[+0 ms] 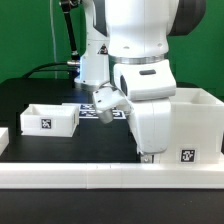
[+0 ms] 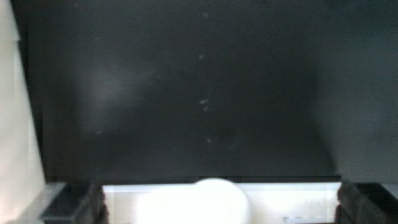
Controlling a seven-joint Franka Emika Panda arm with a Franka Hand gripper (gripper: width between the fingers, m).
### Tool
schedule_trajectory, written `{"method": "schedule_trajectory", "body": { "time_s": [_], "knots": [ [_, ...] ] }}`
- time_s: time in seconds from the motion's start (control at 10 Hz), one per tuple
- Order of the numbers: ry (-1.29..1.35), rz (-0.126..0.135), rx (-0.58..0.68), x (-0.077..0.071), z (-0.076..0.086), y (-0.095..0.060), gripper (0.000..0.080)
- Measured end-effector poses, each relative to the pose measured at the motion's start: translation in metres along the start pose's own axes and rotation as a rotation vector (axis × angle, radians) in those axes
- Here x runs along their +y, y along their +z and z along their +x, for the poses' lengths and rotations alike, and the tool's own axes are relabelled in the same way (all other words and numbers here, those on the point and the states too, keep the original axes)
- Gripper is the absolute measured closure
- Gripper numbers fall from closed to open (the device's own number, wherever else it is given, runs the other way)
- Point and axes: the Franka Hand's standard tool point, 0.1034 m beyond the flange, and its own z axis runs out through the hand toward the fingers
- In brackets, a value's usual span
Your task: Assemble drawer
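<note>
In the exterior view the tall white drawer shell (image 1: 192,122) stands at the right, with a square tag low on its front. One shallow white tray (image 1: 46,119) with a tag sits at the left, and a second tagged white piece (image 1: 107,102) lies flat behind the arm. My gripper (image 1: 150,155) hangs low in front of the shell, near the front rail. In the wrist view the gripper (image 2: 217,206) is open, and its dark fingers (image 2: 71,205) flank a white part with a rounded knob (image 2: 214,195). Whether the fingers touch that part does not show.
A long white border rail (image 1: 100,176) runs along the table's front edge, and a white strip (image 2: 15,120) edges the black table (image 2: 196,90) in the wrist view. Tags of the marker board (image 1: 86,112) show behind the arm. Black cables hang at the back.
</note>
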Motion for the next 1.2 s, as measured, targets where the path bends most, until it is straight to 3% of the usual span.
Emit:
{"method": "schedule_trajectory", "body": {
  "time_s": [0.3, 0.5, 0.6, 0.8, 0.9, 1.0, 1.1, 1.2],
  "knots": [
    [-0.012, -0.013, 0.002, 0.002, -0.025, -0.006, 0.015],
    [0.023, -0.039, -0.001, 0.001, -0.055, -0.023, 0.015],
    [0.032, -0.044, -0.005, -0.002, -0.061, -0.031, 0.015],
    [0.055, -0.05, -0.015, -0.016, -0.074, -0.046, 0.015],
    [0.078, -0.061, -0.02, -0.028, -0.084, -0.052, 0.015],
    [0.119, -0.072, -0.024, -0.053, -0.097, -0.06, 0.015],
    [0.139, -0.067, -0.028, -0.067, -0.102, -0.061, 0.015],
    [0.148, -0.068, -0.032, -0.073, -0.106, -0.065, 0.015]
  ]
}}
